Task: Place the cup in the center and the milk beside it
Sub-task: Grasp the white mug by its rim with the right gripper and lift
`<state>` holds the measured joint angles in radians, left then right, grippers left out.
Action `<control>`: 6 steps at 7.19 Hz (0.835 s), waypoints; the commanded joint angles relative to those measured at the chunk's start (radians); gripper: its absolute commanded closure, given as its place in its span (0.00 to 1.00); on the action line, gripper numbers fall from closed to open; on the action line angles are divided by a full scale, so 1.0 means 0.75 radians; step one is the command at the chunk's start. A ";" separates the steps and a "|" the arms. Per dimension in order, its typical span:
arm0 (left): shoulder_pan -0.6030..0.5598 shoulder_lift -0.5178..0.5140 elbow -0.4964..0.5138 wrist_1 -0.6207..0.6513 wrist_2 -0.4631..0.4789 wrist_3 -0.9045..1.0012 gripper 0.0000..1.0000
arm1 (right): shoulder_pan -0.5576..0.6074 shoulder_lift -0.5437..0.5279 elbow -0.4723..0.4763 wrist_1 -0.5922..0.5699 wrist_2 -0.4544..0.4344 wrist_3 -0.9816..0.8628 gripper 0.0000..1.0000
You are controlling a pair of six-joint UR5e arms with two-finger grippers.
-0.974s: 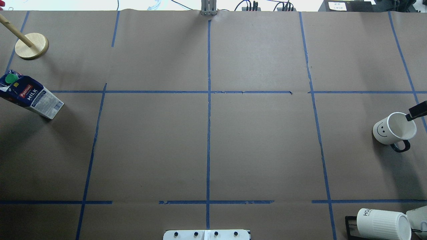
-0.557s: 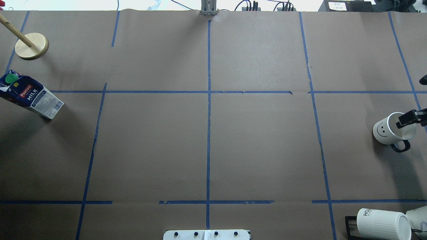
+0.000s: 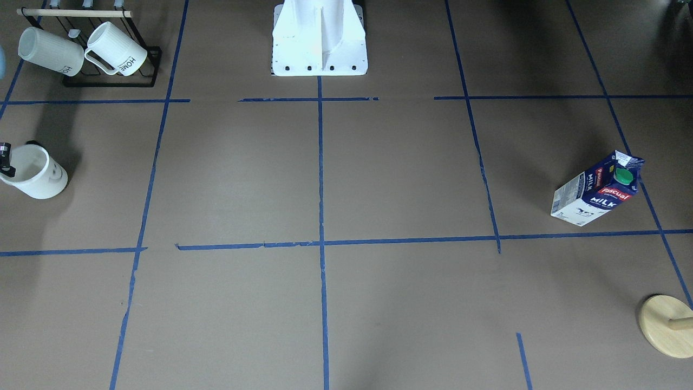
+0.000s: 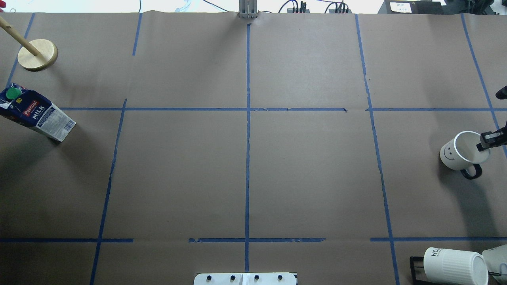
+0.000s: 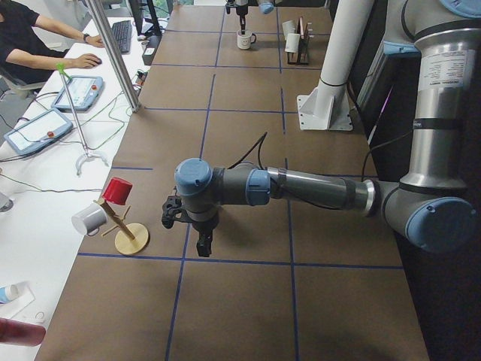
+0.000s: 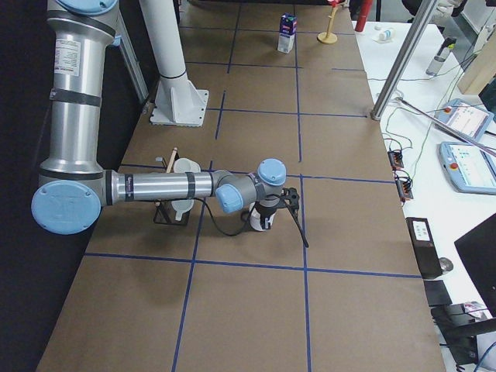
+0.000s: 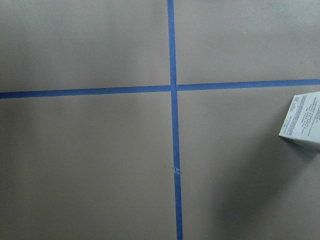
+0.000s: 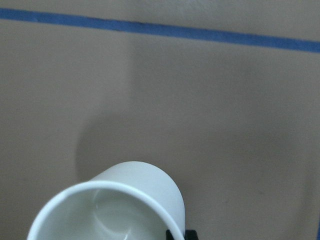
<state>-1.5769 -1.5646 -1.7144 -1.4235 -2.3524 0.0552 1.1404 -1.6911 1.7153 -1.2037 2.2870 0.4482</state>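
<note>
Neither step looks done to us. The smiley-face cup (image 4: 461, 152) stands at the overhead view's right edge, well apart from the center crossing (image 4: 248, 109). The right gripper (image 4: 491, 139) sits at its rim, but we cannot tell whether it is clamped. The milk carton (image 4: 37, 114), reading "Pascual" and "MILK", stands at middle left. The left gripper (image 5: 197, 241) is open. Two ribbed mugs (image 3: 116, 51) read "HOME".
</note>
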 commanded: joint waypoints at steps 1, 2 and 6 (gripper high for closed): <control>0.000 0.000 -0.001 0.000 0.001 0.000 0.00 | -0.060 0.019 0.270 -0.090 0.008 0.123 1.00; 0.000 0.000 -0.003 0.000 -0.001 0.000 0.00 | -0.174 0.096 0.348 -0.101 -0.006 0.361 1.00; 0.000 0.002 -0.001 -0.039 0.001 0.000 0.00 | -0.649 1.001 0.059 -0.603 -0.282 0.969 1.00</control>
<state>-1.5769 -1.5637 -1.7156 -1.4466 -2.3518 0.0552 0.7261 -1.1632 1.8820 -1.5089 2.1425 1.1062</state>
